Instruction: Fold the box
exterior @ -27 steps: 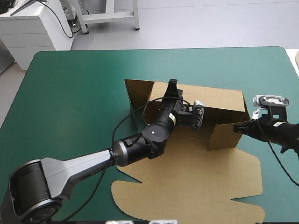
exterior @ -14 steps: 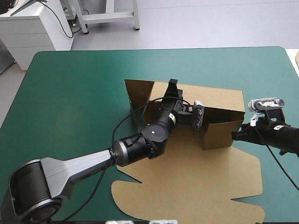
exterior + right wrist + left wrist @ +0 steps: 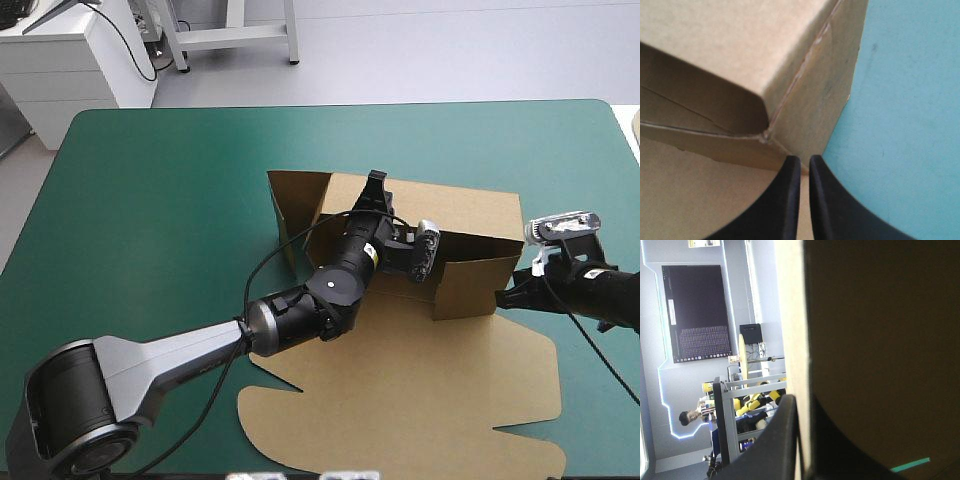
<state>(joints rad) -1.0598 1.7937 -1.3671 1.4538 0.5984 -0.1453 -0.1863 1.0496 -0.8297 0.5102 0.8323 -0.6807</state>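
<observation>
The box (image 3: pixel 470 215) sits mid-counter (image 3: pixel 150 200), its walls raised at 12 o'clock and its lid (image 3: pixel 430 390) flat toward 6. The left claw (image 3: pixel 374 190) straddles the 12 o'clock wall; the right claw (image 3: pixel 503 297) meets the 4 o'clock corner.

The box (image 3: pixel 420 400) was plain brown board, the counter (image 3: pixel 150 180) cover teal-green, and the left hand (image 3: pixel 374 181) and right hand (image 3: pixel 502 297) had black fingers.

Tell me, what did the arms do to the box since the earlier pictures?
The right gripper slid nearer and leftward, pushing the right front flap of the box inward. The left gripper stayed clamped on the far wall; the lid stayed flat.
</observation>
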